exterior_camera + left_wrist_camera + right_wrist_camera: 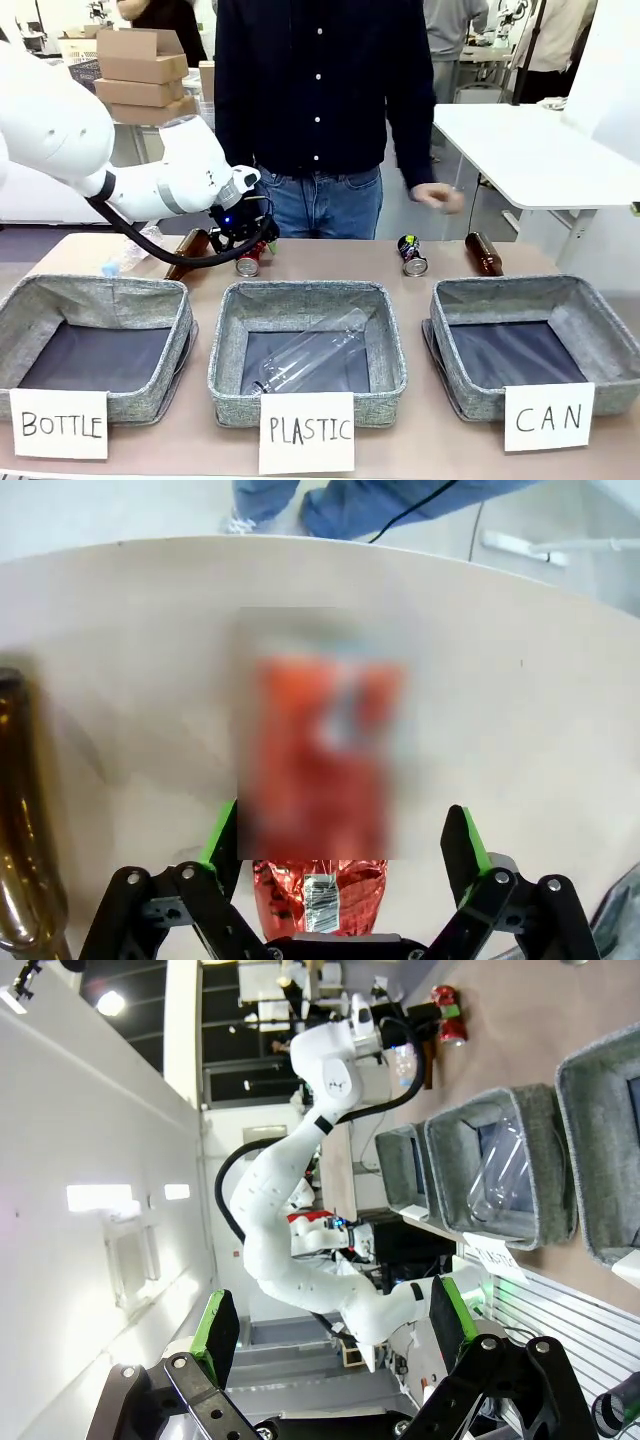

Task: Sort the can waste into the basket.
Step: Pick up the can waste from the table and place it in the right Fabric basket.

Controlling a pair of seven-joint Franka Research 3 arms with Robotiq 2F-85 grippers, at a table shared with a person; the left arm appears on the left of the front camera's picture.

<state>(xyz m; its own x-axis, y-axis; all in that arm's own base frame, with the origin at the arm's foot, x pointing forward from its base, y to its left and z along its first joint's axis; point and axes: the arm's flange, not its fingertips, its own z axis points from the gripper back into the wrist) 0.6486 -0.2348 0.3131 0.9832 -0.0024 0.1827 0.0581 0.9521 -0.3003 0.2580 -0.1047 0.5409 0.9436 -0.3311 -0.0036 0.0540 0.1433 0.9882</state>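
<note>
The crushed red can (248, 262) is lying on its side left of centre in the front view, on the table (330, 250) behind the PLASTIC basket (306, 296). We are bringing our left gripper (340, 845) down over it because it is one of the two pieces that belong in the CAN basket (530, 288) at the lower right. In the left wrist view the green pads (462, 838) are standing apart on either side of the can. Bare table is showing between each pad and the metal, so we are straddling it and not yet clamping it. A brown glass bottle (188, 252) is lying just beside the can toward picture left. We are keeping the fingers lined up along the can's sides, probably so as to close on it alone.

The dark printed can (412, 255) is waiting right of centre, near a second brown bottle (484, 253). The person's hand (437, 197) is hanging above and behind them, touching nothing.

We are holding our right gripper (335, 1325) away from the work, its fingers spread wide with nothing between them, leaving the table to the left arm.
</note>
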